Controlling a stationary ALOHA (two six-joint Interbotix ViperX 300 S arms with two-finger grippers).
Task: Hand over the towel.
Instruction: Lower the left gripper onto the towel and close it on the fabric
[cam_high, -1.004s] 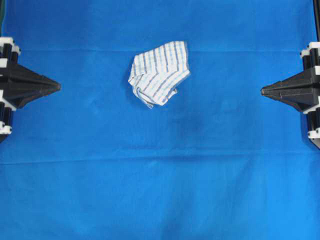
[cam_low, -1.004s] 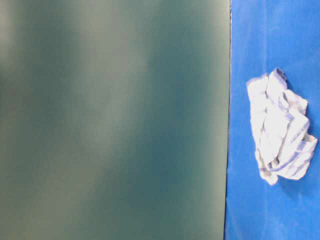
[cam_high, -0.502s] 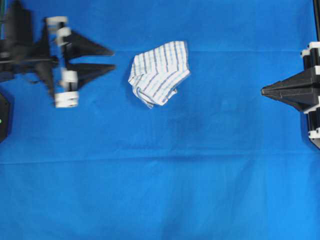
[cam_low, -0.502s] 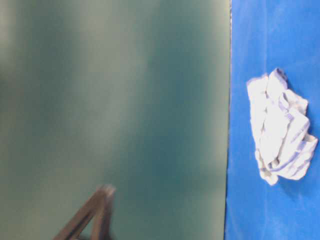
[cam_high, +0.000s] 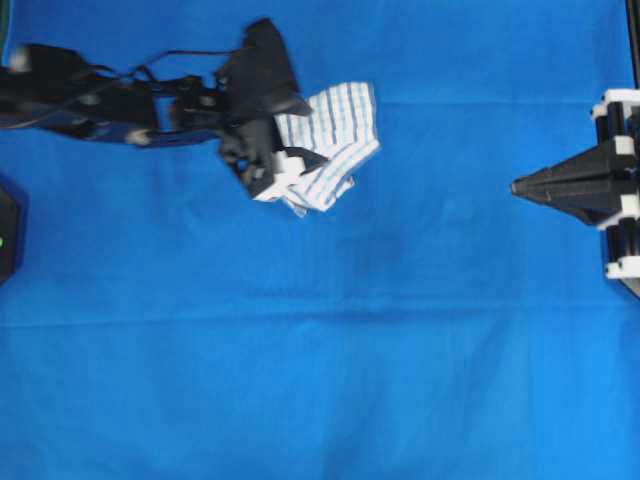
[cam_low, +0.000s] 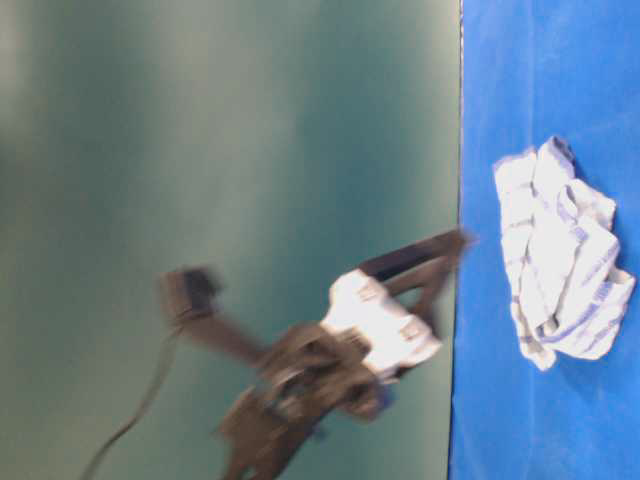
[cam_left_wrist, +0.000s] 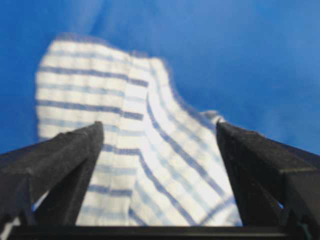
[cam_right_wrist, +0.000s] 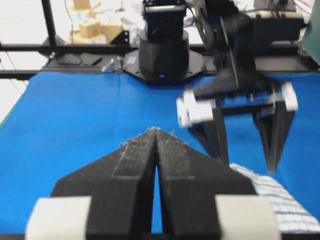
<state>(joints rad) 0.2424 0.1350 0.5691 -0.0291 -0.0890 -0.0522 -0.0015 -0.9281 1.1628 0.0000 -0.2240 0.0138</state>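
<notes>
Since a second ago the left hand (cam_high: 290, 140) has swung out over the towel (cam_high: 335, 135), fingers (cam_left_wrist: 60, 160) spread astride its left part. Crumpled, it lies on the blue surface (cam_high: 320, 350). Right hand (cam_high: 525, 186), pressed together, waits far right of the towel.

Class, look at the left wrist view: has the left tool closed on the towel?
No. Its two fingers stand wide apart with the towel between them, ungripped.

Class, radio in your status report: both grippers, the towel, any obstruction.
Left gripper open, straddling the towel. Right gripper shut, parked apart. Towel crumpled on the tablecloth. No obstruction visible.
</notes>
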